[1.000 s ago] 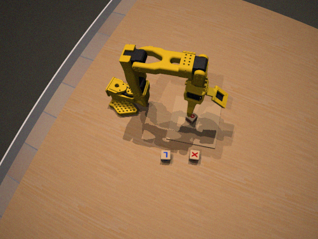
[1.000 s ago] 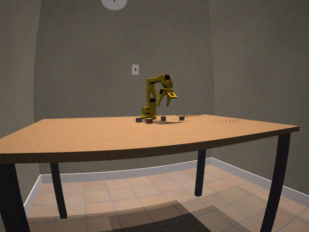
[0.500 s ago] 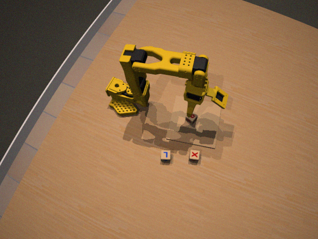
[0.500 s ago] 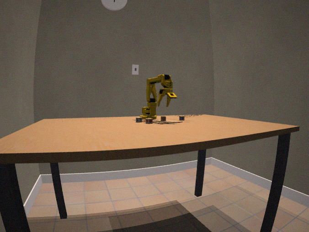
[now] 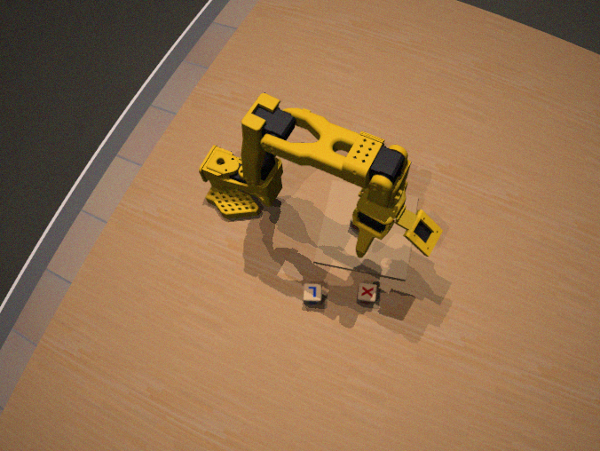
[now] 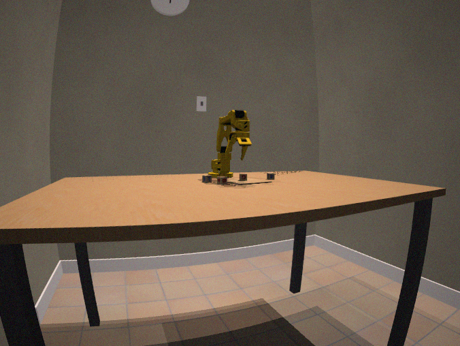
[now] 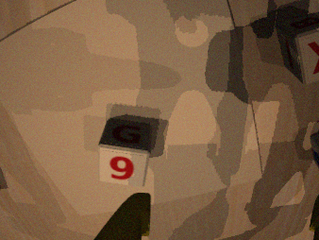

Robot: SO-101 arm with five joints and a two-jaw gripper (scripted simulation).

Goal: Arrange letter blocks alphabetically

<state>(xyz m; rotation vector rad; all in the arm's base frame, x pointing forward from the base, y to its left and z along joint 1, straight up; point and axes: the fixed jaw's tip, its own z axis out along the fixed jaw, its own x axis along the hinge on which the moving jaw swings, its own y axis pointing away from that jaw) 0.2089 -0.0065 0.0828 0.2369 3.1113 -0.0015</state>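
My gripper is partly open and empty, above the mat. The 9 block lies on the mat with the 9 on top and a G on one side; the gripper mostly hides it in the top view. The L block and the X block lie off the mat, beyond its lower edge in the top view. A fourth block sits to the right in the exterior view; its top is unreadable there, and the arm hides it in the top view.
The wooden table carries the arm's base at the mat's left in the top view. The arm reaches over the mat and casts broad shadows across it and around the L and X blocks.
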